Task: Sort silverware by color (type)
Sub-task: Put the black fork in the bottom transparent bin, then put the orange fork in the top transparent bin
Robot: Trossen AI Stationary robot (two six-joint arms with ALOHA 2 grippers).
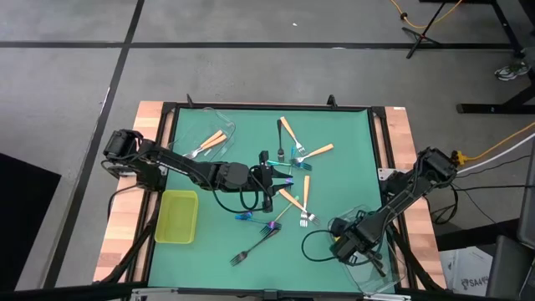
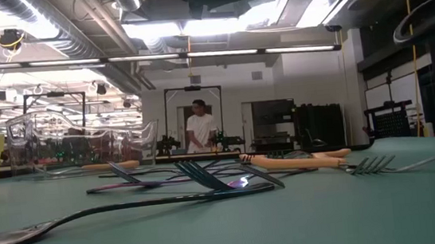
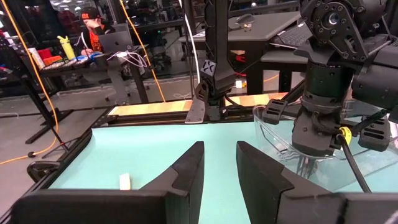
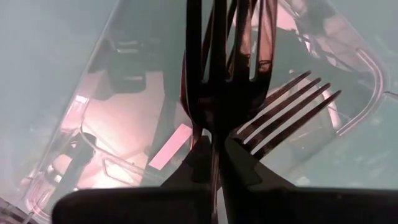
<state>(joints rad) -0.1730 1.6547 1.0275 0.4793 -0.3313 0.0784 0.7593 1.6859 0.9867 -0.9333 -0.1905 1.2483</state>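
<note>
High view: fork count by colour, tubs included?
orange-handled forks: 6 (2 in the left tub)
dark forks: 4 (2 at the right tub, per the right wrist view)
iridescent forks: about 4, hard to separate near the middle
Total: about 14

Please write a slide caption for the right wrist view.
Right gripper shut on a dark fork above the clear tub.
</note>
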